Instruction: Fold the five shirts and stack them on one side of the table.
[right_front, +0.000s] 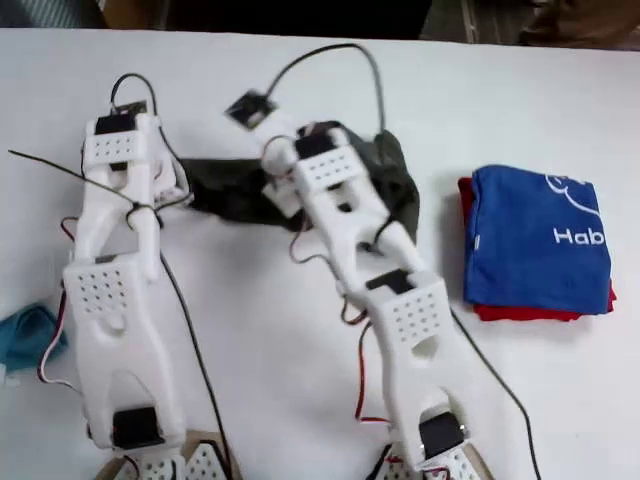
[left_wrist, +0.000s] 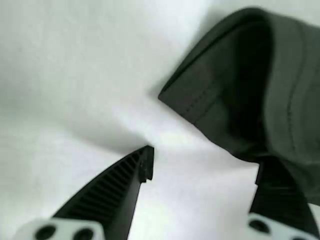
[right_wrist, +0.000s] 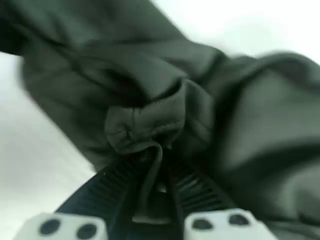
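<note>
At the high view's centre, the right gripper (right_wrist: 158, 167) pinches the dark shirt (right_front: 228, 190); the left gripper (left_wrist: 205, 169) stands spread beside its hem.

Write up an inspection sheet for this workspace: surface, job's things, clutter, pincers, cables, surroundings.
Surface: white table, no stains seen.
Job's things: dark shirt crumpled at mid-table; blue shirt folded on top of a folded red shirt on the high view's right side; teal cloth bunched at the left edge, possibly another shirt.
Clutter: none seen.
Pincers: left pincer open at the dark shirt's hem; right pincer shut on a fold of the dark shirt.
Cables: grey cable arcs over the dark shirt; black wire trails across the table beside the left arm.
Surroundings: dark shapes past the far edge, too unclear to name.
</note>
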